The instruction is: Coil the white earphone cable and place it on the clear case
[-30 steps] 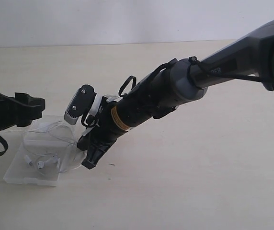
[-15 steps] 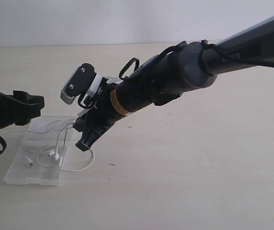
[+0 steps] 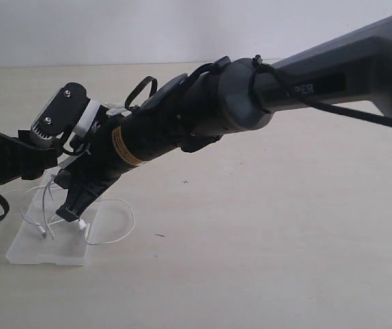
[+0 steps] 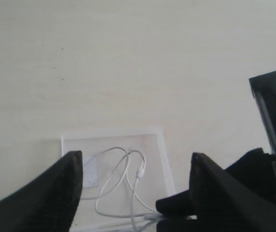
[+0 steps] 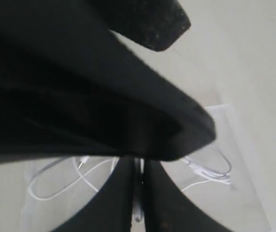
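Note:
The clear case (image 3: 49, 251) lies flat on the table at the left. The white earphone cable (image 3: 133, 221) lies in loose loops over it, with one loop hanging off the case's right edge onto the table. An earbud (image 3: 42, 232) rests on the case. My right gripper (image 3: 69, 211) reaches across from the right and hangs just over the case, shut on a piece of the cable (image 5: 138, 191). Cable strands (image 5: 205, 169) spread to both sides of its jaws. My left gripper (image 4: 135, 163) stands open beside the case, with the cable (image 4: 114, 155) and case (image 4: 157, 150) seen between its fingers.
The right arm (image 3: 264, 103) stretches across the middle of the table, with a black robot cable running along it. The left arm (image 3: 4, 157) sits at the left edge. A pale wall rises behind the beige tabletop (image 3: 271, 260).
The right gripper has swept left and slightly up over the case, dragging the cable with it. A loop now trails off the case's right edge. The left gripper has stayed put.

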Robot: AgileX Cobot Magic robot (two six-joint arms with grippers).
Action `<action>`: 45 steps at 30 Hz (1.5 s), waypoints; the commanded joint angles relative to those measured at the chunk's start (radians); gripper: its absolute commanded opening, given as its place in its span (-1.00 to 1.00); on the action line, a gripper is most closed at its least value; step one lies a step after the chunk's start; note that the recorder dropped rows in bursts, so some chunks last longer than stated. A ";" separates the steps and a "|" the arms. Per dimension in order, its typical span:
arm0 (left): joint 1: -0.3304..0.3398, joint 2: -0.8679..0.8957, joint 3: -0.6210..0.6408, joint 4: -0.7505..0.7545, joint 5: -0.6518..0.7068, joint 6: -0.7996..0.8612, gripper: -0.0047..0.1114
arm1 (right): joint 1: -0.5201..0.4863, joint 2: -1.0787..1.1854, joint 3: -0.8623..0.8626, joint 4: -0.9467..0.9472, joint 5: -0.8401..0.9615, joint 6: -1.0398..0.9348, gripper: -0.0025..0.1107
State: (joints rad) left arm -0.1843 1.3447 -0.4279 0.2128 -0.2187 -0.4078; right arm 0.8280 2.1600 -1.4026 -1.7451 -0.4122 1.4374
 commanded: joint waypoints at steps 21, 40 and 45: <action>0.225 -0.093 0.035 -0.040 0.038 0.013 0.14 | 0.001 0.059 -0.063 0.001 0.021 0.137 0.09; 0.244 -0.146 0.034 -0.040 0.067 0.007 0.14 | -0.022 0.033 0.003 0.001 -0.031 0.191 0.10; 0.244 -0.146 0.034 -0.040 0.066 0.004 0.14 | -0.022 0.027 0.036 0.001 -0.056 0.146 0.10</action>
State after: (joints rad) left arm 0.0581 1.2054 -0.3962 0.1824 -0.1547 -0.3988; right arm 0.8112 2.2026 -1.3765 -1.7450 -0.4596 1.6018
